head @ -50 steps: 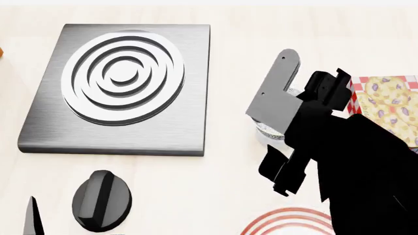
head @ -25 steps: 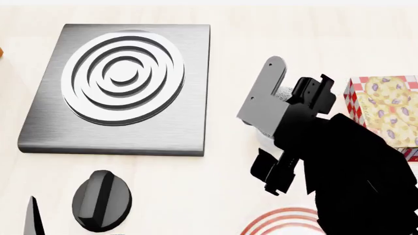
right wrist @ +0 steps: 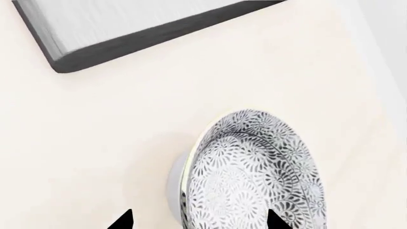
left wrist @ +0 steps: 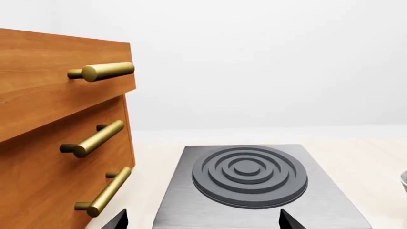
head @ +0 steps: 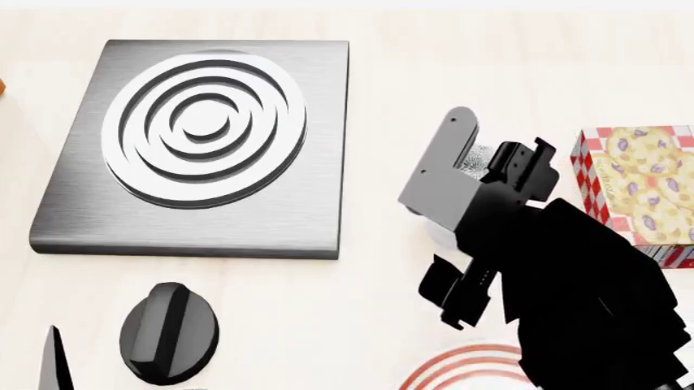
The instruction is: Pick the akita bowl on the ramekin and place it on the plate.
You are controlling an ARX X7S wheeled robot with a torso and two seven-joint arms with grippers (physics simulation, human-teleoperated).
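In the right wrist view the akita bowl (right wrist: 254, 171) fills the lower middle, its speckled wall lying between the two dark fingertips (right wrist: 122, 220) of the right pincer (right wrist: 200, 222), which stand one on each side of it; whether they touch the bowl cannot be told, and the pincer appears spread rather than clenched; a pale glossy edge of the ramekin (right wrist: 175, 183) peeps out beside the bowl, most of it covered. In the head view the right arm hides nearly all of the bowl, only a speckled sliver (head: 474, 156) showing behind the grey bracket; the plate (head: 461, 370) is cut off at the lower edge and partly behind the arm, near the pincer but apart from the bowl; a checked box (head: 639, 187) lies just beyond the arm; the hob plate (head: 195, 146) sits well apart on the pale surface (head: 358, 317). The left pincer (left wrist: 200, 222) shows only two dark tips, spread apart with nothing between them, facing the hob and a wooden drawer unit (left wrist: 57, 143).
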